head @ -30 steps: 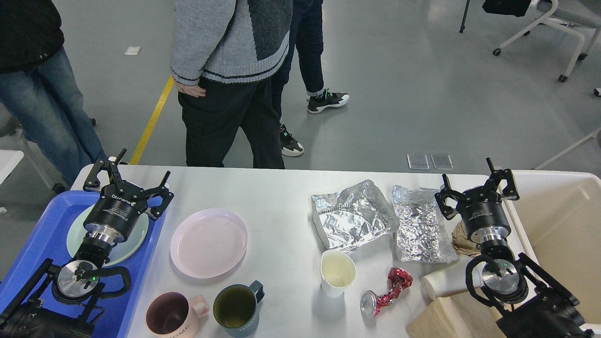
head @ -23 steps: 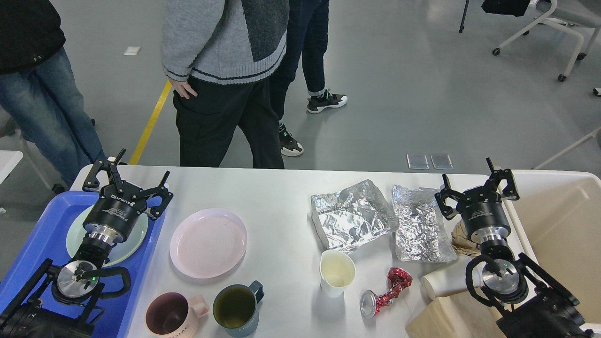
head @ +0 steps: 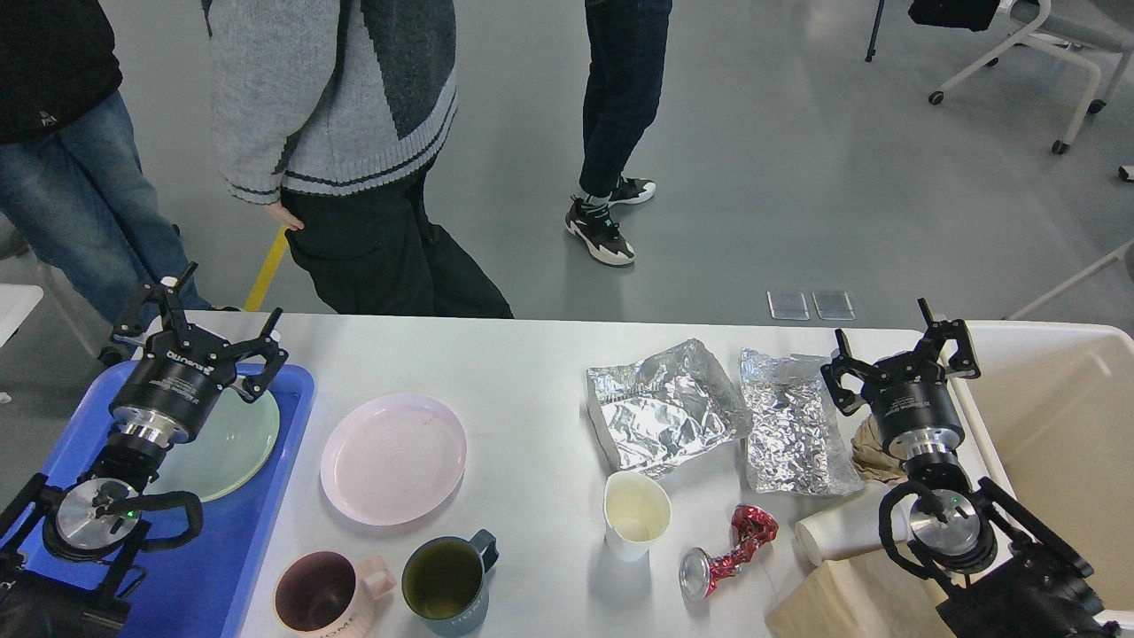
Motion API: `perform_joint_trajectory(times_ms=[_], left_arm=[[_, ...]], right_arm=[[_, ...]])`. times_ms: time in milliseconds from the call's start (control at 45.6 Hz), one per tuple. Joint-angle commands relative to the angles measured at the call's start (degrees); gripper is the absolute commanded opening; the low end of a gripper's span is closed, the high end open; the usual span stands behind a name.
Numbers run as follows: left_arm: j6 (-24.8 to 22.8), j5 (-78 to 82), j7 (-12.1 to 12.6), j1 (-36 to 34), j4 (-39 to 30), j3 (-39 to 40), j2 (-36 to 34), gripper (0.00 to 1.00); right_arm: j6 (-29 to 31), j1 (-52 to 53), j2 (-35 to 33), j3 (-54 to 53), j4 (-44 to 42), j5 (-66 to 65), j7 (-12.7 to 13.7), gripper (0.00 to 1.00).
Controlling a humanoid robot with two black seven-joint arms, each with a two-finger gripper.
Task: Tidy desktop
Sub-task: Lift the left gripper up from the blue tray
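The white desktop [head: 523, 390] carries a pink plate [head: 393, 458], a pink mug [head: 314, 595], a dark green mug [head: 445, 580], a white paper cup [head: 635, 514], a crushed red can [head: 728, 553], two crumpled foil sheets [head: 664, 405] [head: 796, 432], a paper cup lying on its side [head: 840, 529] and crumpled brown paper [head: 872, 447]. My left gripper [head: 205, 317] is open and empty above the far end of the blue tray [head: 217, 549], over a pale green plate [head: 221, 439]. My right gripper [head: 893, 341] is open and empty at the desktop's far right, beside the foil.
A cream bin [head: 1063, 425] stands right of the desktop. A brown cardboard box [head: 850, 594] sits at the front right. Three people [head: 345, 133] stand just beyond the far edge. An office chair [head: 1036, 44] is at the back right.
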State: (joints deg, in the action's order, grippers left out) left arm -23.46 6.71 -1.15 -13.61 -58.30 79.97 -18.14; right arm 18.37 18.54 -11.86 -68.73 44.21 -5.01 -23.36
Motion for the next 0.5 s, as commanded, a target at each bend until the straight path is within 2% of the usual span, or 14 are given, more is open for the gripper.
perform_joint_trajectory(times_ms=[0, 44, 110, 241, 395, 482], left_arm=[[-0.2, 0.0, -0.1, -0.5, -0.1, -1.0, -3.4, 0.98], [-0.2, 0.1, 0.5, -1.2, 0.1, -2.3, -6.0, 0.98], [-0.1, 0.1, 0.0, -2.8, 0.2, -7.3, -10.8, 0.98], [0.2, 0.0, -0.3, -9.5, 0.7, -23.3, -19.2, 0.98], [0.2, 0.0, -0.3, -24.6, 1.8, -45.7, -27.5, 0.98], [-0.1, 0.1, -0.3, -34.7, 2.8, -59.0, -29.5, 0.98]], right_arm=[[0.0, 0.0, 0.0, 0.0, 0.0, 0.0, 0.1, 1.0], [0.0, 0.0, 0.0, 0.0, -0.1, 0.0, 0.0, 1.0], [0.0, 0.0, 0.0, 0.0, -0.1, 0.0, 0.0, 1.0], [0.0, 0.0, 0.0, 0.0, -0.1, 0.0, 0.0, 1.0], [0.0, 0.0, 0.0, 0.0, -0.1, 0.0, 0.1, 1.0], [0.0, 0.0, 0.0, 0.0, -0.1, 0.0, 0.0, 1.0]])
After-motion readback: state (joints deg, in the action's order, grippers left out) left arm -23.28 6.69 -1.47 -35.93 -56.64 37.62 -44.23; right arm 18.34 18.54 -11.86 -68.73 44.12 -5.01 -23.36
